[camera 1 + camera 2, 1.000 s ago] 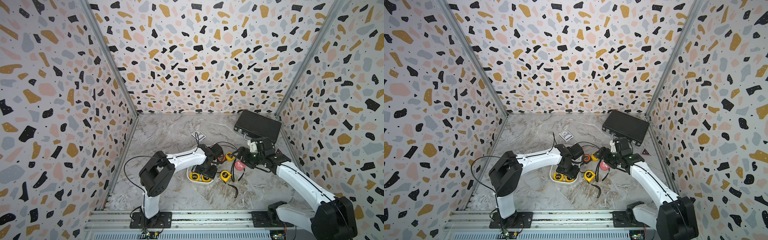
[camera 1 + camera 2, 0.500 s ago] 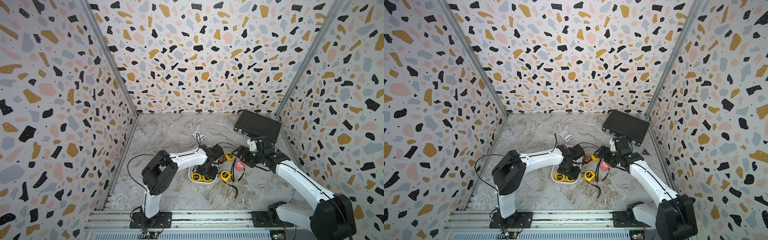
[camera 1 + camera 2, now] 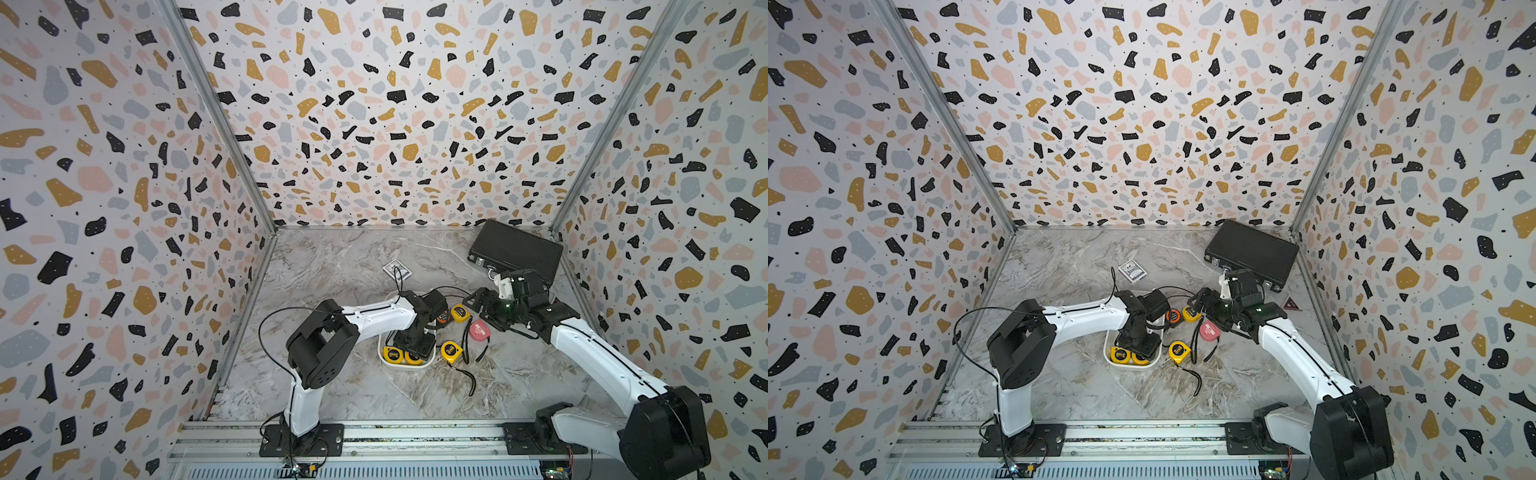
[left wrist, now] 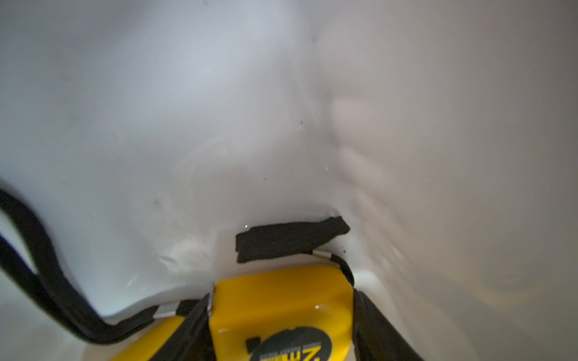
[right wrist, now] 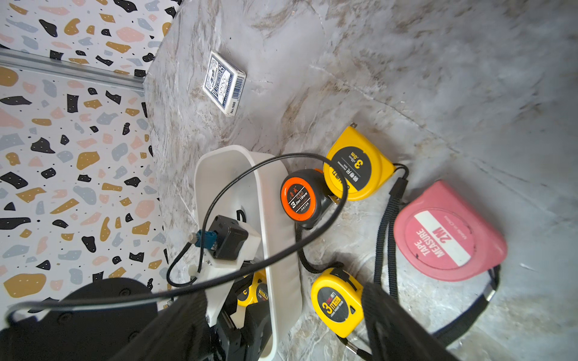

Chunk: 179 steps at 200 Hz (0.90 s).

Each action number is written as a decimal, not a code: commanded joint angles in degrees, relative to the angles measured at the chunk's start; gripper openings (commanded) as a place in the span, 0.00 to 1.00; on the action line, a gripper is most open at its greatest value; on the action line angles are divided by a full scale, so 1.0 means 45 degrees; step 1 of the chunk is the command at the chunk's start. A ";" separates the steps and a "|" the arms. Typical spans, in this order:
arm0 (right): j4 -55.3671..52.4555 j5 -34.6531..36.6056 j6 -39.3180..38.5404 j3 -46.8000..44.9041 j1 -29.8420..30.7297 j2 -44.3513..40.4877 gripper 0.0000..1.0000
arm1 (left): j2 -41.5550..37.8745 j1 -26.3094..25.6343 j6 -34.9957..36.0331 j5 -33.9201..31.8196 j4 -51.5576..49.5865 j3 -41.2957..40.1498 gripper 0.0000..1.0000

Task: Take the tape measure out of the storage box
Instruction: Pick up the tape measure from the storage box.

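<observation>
The tape measure (image 4: 281, 308) in play is a chunky yellow one with a round black label (looks like "2m"). Its black wrist strap (image 4: 291, 239) is flopped on the floor of the storage box (image 4: 219, 125). It sits in the end of the box nearest the worktop's front edge. The left gripper (image 4: 281, 294) has a black finger pressed flat against each side, so that's a proper grip. The right gripper (image 3: 478, 300) hangs spread wide with nothing in it.

Hard bits: the left wrist view cuts off the lower half of the case and is pretty smeary. In both top views the gripper body covers that end of the box. There's a second yellow tape measure (image 4: 147, 343) jammed alongside, and I can't tell which is which from up there.

Room-wise, the storage box (image 3: 405, 365) is mid-worktop (image 3: 332, 270), with snug white walls all round. An orange-and-black tape measure (image 5: 298, 197), two yellow ones (image 5: 356, 164) (image 5: 337, 301) and a pink one (image 5: 444, 231) crowd its right side. The black briefcase (image 3: 515, 249) fills the back right corner, and the card deck (image 3: 397, 270) is just behind the box. There's open marble toward the left and front edges.
</observation>
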 commanded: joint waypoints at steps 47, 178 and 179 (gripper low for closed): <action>0.0175 0.0031 0.0064 0.0336 -0.0044 -0.0274 0.83 | -0.0023 -0.0104 -0.0070 -0.0755 -0.0517 0.0329 0.74; 0.0341 0.0086 0.0207 0.0326 -0.0044 -0.0361 0.82 | 0.0011 -0.0157 -0.0226 -0.0949 -0.0725 0.0442 0.42; 0.0336 0.0086 0.0207 0.0321 -0.0044 -0.0361 0.82 | 0.0011 -0.0156 -0.0234 -0.0949 -0.0721 0.0436 0.42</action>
